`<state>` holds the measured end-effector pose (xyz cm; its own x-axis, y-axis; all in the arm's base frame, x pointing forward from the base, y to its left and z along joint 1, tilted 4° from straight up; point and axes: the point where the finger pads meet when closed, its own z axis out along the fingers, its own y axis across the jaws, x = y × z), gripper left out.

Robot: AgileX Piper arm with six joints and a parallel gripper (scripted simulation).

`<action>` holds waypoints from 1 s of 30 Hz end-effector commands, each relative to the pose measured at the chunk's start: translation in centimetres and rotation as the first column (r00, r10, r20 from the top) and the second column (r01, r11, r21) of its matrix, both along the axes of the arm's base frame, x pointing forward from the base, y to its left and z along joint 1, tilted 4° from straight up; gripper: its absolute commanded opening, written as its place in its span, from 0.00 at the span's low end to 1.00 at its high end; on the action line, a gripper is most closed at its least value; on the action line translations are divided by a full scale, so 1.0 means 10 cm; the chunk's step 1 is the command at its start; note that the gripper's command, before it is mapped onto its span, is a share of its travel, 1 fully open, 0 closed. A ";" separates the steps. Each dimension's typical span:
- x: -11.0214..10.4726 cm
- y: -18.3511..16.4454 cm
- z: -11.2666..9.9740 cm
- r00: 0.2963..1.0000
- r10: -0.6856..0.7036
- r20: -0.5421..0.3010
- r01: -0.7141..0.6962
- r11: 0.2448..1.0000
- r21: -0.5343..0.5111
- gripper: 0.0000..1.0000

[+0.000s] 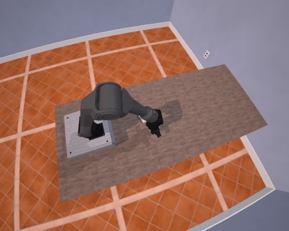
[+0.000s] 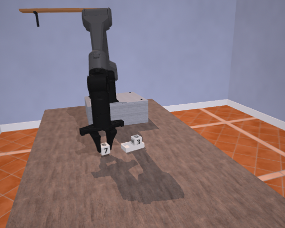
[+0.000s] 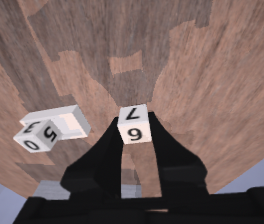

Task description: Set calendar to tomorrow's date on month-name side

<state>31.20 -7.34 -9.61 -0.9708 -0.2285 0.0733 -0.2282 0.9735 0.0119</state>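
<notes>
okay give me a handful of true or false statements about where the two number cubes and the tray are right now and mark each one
1. The tool is shut on a cube that shows a 7 to the exterior camera. True.
2. Both cubes stand in the tray. False: only the cube showing a 3 is in it; the other is held off to one side of the tray, over the table.
3. The held cube shows a 6 to the wrist camera. True.
4. The tray's open slot lies on the side nearer the held cube. True.
5. The tray is tipped on its edge. False: it lies flat on the table.
6. The tool's fingers point sideways. False: they point down at the table.
</notes>
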 end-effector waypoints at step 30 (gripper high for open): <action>0.00 -0.01 -0.06 1.000 -0.001 0.002 0.001 1.000 -0.001 0.35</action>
